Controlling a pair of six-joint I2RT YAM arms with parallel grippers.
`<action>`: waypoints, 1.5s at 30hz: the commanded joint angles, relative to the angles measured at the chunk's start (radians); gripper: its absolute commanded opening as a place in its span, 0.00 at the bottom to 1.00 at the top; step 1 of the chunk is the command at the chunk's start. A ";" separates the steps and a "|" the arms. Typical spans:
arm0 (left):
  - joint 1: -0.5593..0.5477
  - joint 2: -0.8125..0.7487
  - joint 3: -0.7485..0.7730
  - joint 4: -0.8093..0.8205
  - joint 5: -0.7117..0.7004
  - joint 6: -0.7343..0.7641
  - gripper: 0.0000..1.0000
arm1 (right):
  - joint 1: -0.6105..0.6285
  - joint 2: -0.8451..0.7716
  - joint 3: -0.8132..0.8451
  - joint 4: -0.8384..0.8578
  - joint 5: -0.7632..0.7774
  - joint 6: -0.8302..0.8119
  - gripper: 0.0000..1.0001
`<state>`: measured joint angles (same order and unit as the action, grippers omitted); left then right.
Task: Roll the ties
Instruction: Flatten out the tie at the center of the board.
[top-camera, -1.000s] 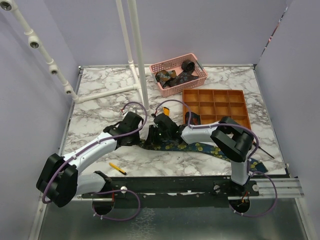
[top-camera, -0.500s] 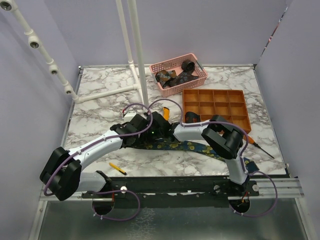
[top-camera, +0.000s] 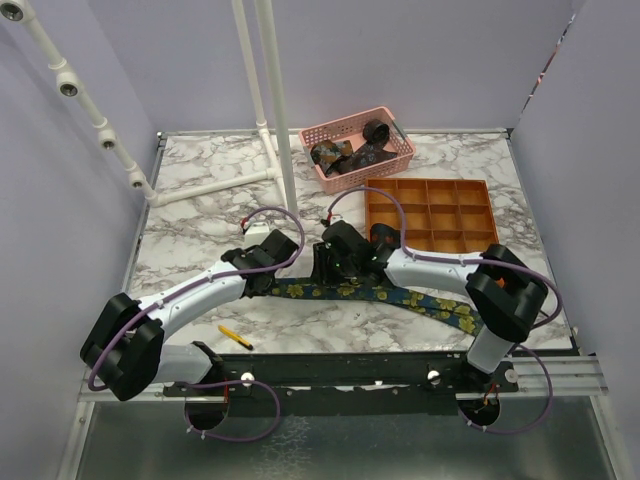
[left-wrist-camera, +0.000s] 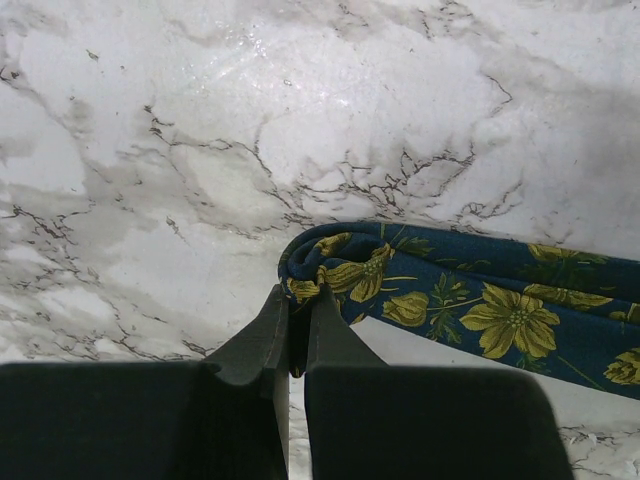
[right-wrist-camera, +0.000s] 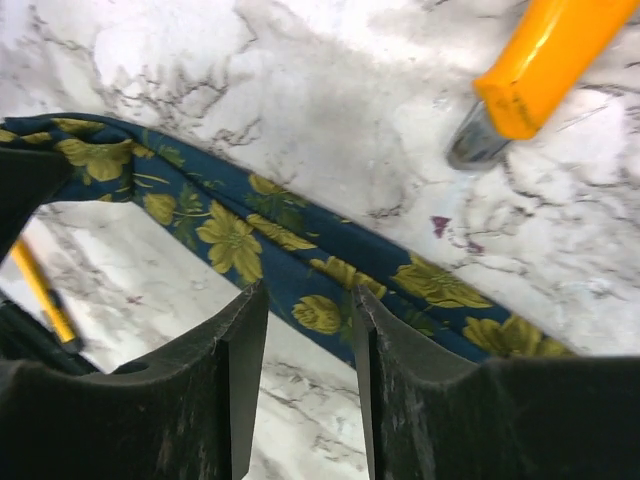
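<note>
Bright, even light fell on the marble bench (top-camera: 200, 230) from above, and I saw only soft shadows under the arms (top-camera: 200, 295). My right wrist view was blurred; the left was sharp.

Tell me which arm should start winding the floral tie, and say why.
Left, I'd judge. The left gripper is shut on the folded end of the floral tie, where a coil would start. The right gripper stands open over the tie's middle stretch, gripping nothing.

Lilac walls (top-camera: 420, 60), marble-patterned table (top-camera: 200, 215), white pipe frame (top-camera: 275, 100)
</note>
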<state>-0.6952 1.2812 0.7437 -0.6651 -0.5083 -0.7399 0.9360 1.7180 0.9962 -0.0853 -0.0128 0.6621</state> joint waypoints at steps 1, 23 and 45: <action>0.000 -0.015 -0.025 0.014 -0.016 -0.019 0.00 | -0.001 0.029 0.031 -0.106 0.152 -0.132 0.43; -0.002 -0.040 -0.057 0.056 0.013 -0.023 0.00 | 0.034 -0.084 -0.109 -0.170 0.107 -0.291 0.46; -0.003 -0.085 -0.076 0.067 0.017 -0.036 0.00 | 0.035 -0.114 -0.038 -0.267 0.363 -0.283 0.00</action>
<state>-0.6960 1.2289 0.6857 -0.6056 -0.4942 -0.7631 0.9684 1.6287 0.9165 -0.3084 0.2302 0.3840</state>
